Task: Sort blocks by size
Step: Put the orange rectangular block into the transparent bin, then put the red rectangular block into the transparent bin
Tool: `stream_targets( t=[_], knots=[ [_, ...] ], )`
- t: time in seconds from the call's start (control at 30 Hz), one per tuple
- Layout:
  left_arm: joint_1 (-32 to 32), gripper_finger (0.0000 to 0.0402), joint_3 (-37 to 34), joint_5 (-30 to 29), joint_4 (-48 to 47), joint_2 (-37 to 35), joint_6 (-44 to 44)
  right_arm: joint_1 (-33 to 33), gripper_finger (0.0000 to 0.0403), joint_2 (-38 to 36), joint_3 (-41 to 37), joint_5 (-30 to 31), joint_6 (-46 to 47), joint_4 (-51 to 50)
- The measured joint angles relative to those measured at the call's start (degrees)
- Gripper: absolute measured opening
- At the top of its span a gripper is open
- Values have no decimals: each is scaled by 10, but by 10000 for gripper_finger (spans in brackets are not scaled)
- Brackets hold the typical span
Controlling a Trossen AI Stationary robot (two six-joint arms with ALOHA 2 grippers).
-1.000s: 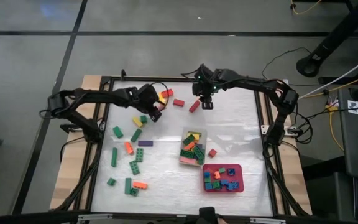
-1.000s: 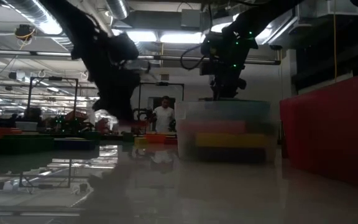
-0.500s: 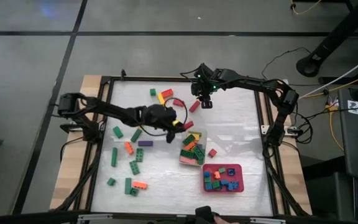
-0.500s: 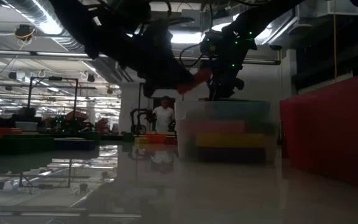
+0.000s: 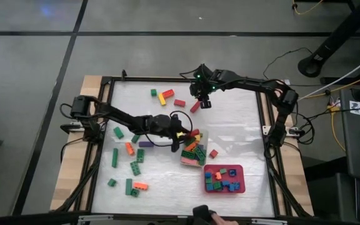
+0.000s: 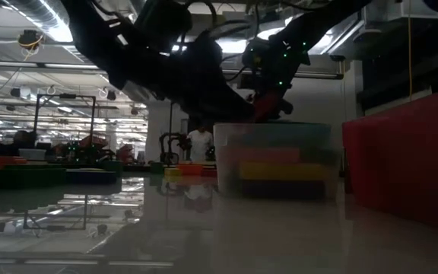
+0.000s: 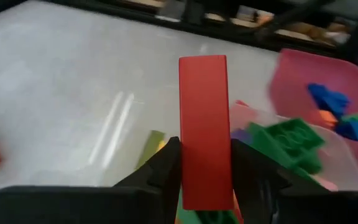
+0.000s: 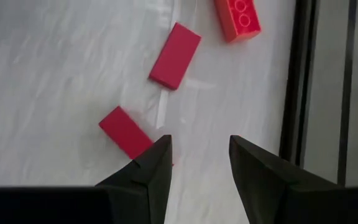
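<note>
Left wrist view: left pincer (image 7: 205,163) pinches red bar (image 7: 204,127) upright above tub (image 7: 328,146).

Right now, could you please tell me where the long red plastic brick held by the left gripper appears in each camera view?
High view: long red brick at the left gripper, over the clear rectangular tub.
Low view: brick just above the tub.
Left wrist view: brick upright between the fingers, tub beyond.
Right wrist view: not in it.
Shared landmark: the tub.
</note>
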Motion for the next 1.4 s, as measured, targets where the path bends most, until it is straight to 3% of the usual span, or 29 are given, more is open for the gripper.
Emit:
stream_targets(
  t=[0.2,0.67,0.97,1.4],
  knots=[
    [2,111,0,-83,-9,1,-35,0,161,14,0,11,0,9],
    [-2,111,0,-82,-17,1,-70,0,161,21,0,7,0,7],
    [-18,114,0,-99,-39,1,-38,0,161,21,0,21,0,8],
    [-23,206,0,-108,-22,-4,-8,0,161,24,-1,17,0,8]
  ],
)
